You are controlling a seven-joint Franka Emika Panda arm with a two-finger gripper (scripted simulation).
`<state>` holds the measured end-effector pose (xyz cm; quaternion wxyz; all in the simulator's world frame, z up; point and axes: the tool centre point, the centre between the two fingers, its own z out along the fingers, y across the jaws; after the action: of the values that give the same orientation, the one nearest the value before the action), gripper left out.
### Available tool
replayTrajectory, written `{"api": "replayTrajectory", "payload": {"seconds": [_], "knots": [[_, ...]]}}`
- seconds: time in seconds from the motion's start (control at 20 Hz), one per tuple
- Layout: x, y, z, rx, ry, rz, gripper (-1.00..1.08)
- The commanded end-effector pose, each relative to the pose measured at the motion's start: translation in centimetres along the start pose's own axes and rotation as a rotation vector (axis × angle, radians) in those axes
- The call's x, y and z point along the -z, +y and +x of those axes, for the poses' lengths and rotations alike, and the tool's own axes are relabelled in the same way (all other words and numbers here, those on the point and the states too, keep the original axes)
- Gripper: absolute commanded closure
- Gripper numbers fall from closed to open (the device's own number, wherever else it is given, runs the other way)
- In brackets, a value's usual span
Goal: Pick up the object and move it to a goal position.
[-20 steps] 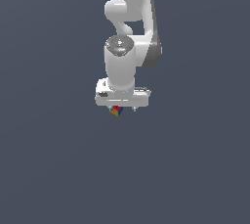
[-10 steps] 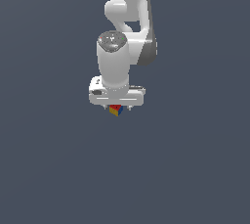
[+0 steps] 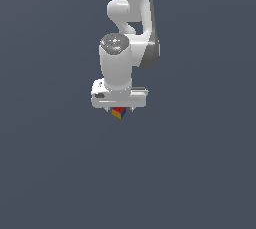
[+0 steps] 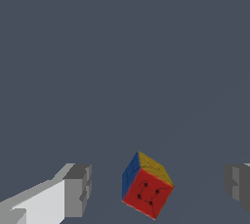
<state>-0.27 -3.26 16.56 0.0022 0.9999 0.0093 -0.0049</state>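
The white arm (image 3: 131, 33) reaches down from the top of the exterior view and ends in a broad white hand (image 3: 119, 110) pointing straight down at the plain grey desk (image 3: 50, 173). Just below the hand's body, the cube (image 3: 118, 113) peeps out, showing a red face, a blue one and a yellow one. Only a bit of its top is hidden by the hand in this view, and most of it shows.

The wrist view is clearer. The cube (image 4: 146, 185) sits between the two fingers, turned so that one corner points toward the camera: the red face is nearest, the blue face is on one side, and the yellow face is on the other. The red face bears a few small dark dots joined by thin lines. One grey finger pad (image 4: 78, 190), on its white finger, stands to one side of the cube with a clear strip of desk between them. The other pad (image 4: 239, 184) is at the opposite edge of the picture, farther from the cube. The hand (image 4: 158, 186) is spread wide, touching nothing, and the cube lies nearer the first pad than the second.
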Motion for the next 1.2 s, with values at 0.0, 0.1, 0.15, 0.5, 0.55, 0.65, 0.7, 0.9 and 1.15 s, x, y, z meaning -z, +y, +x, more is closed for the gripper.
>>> {"api": "replayTrajectory", "payload": {"seconds": [0.0, 0.1, 0.15, 0.5, 0.55, 0.65, 0.7, 0.9, 1.15], "knots": [[-0.3, 0.1, -0.3, 0.033, 0.0, -0.001, -0.92], [-0.7, 0.2, -0.5, 0.067, 0.0, -0.001, -0.92], [-0.8, 0.3, -0.7, 0.086, 0.0, -0.001, -0.92], [-2.4, 0.7, -2.0, 0.253, 0.0, -0.003, -0.92], [-2.6, 0.7, -2.2, 0.279, 0.0, -0.004, -0.92], [-3.0, 0.8, -2.6, 0.332, 0.001, -0.004, -0.92], [-3.3, 0.9, -2.8, 0.358, 0.001, -0.004, -0.92], [-4.2, 1.0, -3.7, 0.464, 0.001, -0.005, -0.92], [-5.2, 1.2, -4.9, 0.596, 0.002, -0.005, -0.92]]}}
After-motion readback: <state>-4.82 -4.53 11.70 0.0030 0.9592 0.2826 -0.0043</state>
